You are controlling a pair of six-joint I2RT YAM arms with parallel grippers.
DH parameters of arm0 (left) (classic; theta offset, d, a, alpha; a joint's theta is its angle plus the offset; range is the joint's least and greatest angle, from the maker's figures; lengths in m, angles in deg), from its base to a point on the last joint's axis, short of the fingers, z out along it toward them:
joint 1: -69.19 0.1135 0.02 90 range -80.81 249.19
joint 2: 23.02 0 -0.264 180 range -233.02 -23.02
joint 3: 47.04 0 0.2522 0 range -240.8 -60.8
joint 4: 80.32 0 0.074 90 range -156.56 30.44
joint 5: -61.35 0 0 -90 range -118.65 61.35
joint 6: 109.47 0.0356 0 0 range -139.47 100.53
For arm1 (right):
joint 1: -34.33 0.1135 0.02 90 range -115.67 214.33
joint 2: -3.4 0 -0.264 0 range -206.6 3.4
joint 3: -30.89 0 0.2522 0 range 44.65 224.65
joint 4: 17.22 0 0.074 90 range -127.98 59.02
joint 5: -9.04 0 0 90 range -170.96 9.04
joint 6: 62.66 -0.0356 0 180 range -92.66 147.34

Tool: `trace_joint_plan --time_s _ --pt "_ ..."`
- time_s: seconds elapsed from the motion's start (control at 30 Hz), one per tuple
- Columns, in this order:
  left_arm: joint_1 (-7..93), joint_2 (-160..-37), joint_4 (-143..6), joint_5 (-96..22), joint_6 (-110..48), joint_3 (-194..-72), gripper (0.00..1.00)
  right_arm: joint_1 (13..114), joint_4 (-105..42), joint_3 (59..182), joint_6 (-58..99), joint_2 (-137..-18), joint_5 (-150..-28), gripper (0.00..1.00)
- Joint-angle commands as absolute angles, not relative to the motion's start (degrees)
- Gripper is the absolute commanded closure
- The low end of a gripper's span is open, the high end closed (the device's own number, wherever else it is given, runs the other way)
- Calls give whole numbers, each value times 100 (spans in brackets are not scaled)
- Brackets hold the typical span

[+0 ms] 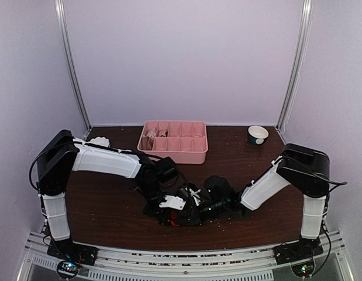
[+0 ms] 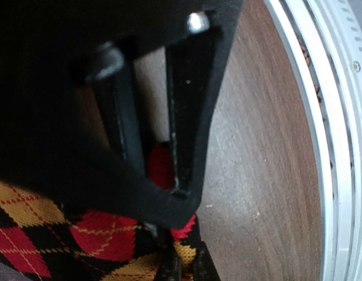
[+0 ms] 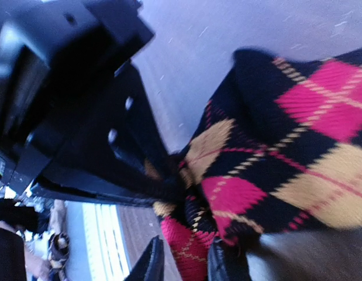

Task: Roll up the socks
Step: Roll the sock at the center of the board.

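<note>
1. The argyle sock (image 3: 274, 158) was a soft knit: black ground, red and mustard-yellow diamonds, thin stitched lines crossing them. It was bunched and creased at one end rather than lying flat.
2. The table (image 1: 110, 205) was dark brown wood grain with pale crumbs scattered on it, and a ribbed metal rail (image 2: 338, 146) ran along its near edge.
3. At the back sat a pink compartment tray (image 1: 195, 153), rectangular and plastic-looking, and off to its right a small round bowl (image 1: 258, 134).
4. The left arm (image 1: 104, 161) rose to a high elbow, and its white forearm reached down and in toward the middle. The right arm (image 1: 265, 187) mirrored it, slanting down from its elbow. Both wrists met low over the near-centre of the table, almost touching.
5. The left gripper (image 2: 185, 266) had its black fingers (image 2: 169, 266) squeezed together on the sock's bunched end, with fabric pinched between them.
6. The right gripper (image 3: 186, 260) had its fingers a little apart. Red sock fabric sat in the gap, but I couldn't tell if it was actually gripped.
7. So the sock lay on the table right between the two grippers, with the rest spreading away from the pinch point.
</note>
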State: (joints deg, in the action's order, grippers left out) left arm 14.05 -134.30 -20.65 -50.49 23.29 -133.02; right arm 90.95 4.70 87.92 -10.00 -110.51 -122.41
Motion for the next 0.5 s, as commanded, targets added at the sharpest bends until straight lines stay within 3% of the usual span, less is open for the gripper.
trace_joint_plan --time_s 0.0,0.2,0.3,0.37,0.43,0.47 --pt "1585 -14017 -1386 -5059 1997 -13651 100 8965 -829 7888 -817 -11168 -10573 68" --pt "1988 -14536 -645 -5691 1927 -14294 100 8975 90 7115 -742 -10286 -9561 62" --pt "2116 -14715 -378 -5884 2011 -14491 100 8974 197 6842 -620 -9840 -8974 38" --pt "2118 -14694 -398 -5840 2049 -14424 100 8973 179 6694 -520 -9482 -8446 2" --pt "2120 -14669 -423 -5838 2075 -14363 100 8963 -56 6616 -590 -9093 -7710 1" --pt "2120 -14668 -424 -5828 2076 -14355 100 8920 -73 6577 -639 -8914 -7536 28"
